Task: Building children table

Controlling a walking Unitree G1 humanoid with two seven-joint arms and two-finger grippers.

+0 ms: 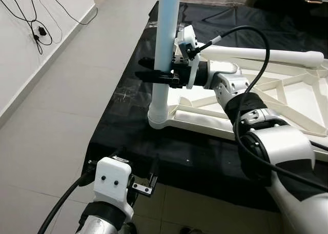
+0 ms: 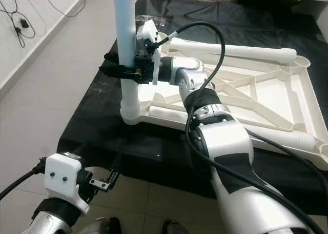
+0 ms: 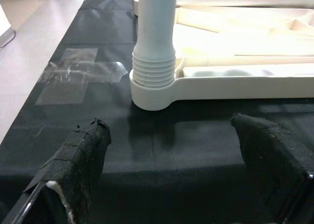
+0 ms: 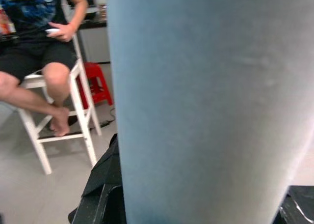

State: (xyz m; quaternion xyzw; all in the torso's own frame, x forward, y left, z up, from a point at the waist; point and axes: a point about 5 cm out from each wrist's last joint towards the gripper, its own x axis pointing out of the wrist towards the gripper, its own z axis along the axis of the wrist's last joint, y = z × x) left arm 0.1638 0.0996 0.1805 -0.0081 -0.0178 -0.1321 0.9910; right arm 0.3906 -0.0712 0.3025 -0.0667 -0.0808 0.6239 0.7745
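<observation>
Black matte sheeting covers the low worktop (image 1: 128, 141) in front of you, and on it lies the upturned white plastic tabletop (image 2: 266, 98), ribbed underneath with round sockets at the corners. Your right gripper (image 1: 156, 72) is clamped around the smooth, pale tubular leg (image 1: 165, 49), which stands upright in the near-left corner socket (image 3: 152, 94), its threaded end apparently not fully seated. Your left gripper (image 3: 171, 170) hovers low before that socket, its cloth-padded fingers (image 3: 83, 157) spread apart.
</observation>
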